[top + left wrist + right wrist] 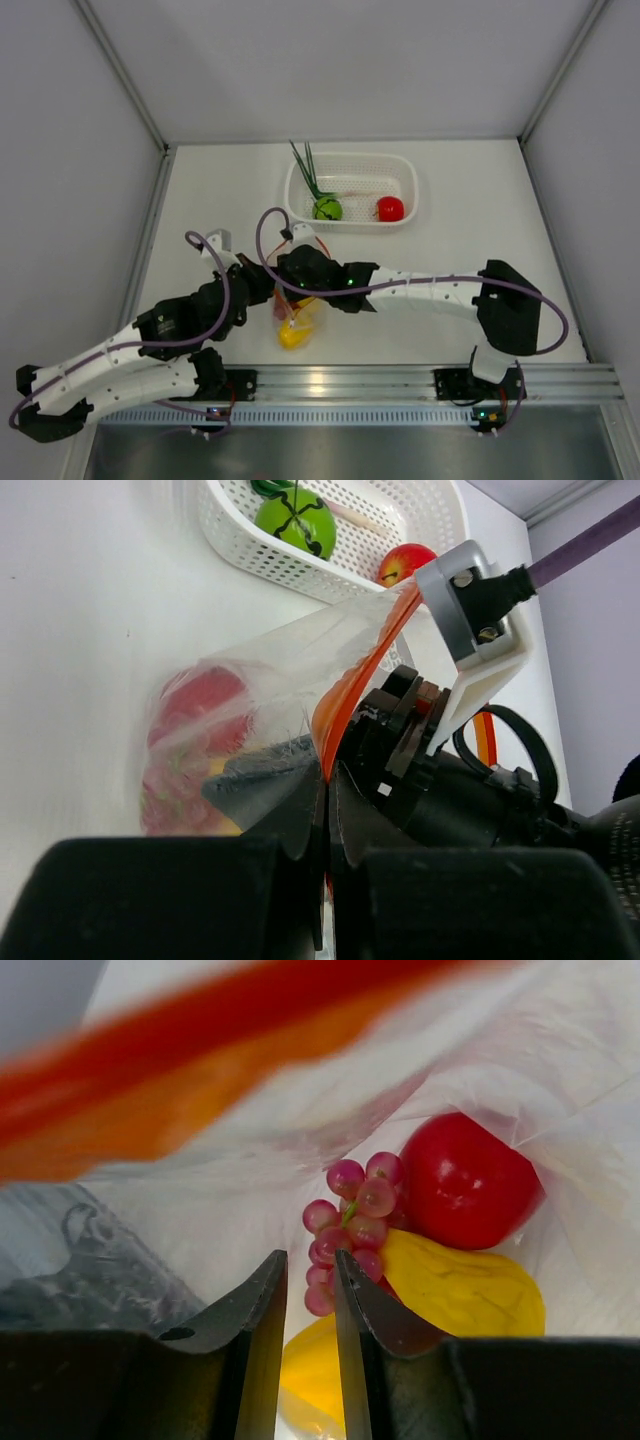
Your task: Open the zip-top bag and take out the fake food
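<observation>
Two grippers at one bag. Top cam: zip-top bag [297, 322] on table [480, 250], near side of white basket [400, 170], not touching it. L gripper [262, 287] at bag's left edge, R gripper [290, 292] at bag's mouth. In basket: green ball [327, 208], red fruit [390, 208], green stalks [305, 165]. L wrist cam: L gripper pinched tight on bag's orange-red zip strip [350, 690], which runs up toward basket; red round piece [195, 705] blurry inside bag. R wrist cam: R gripper inside bag mouth, tips a slit apart, clamping nothing; grapes [350, 1220], red round piece and yellow pieces [460, 1295] just past tips.
</observation>
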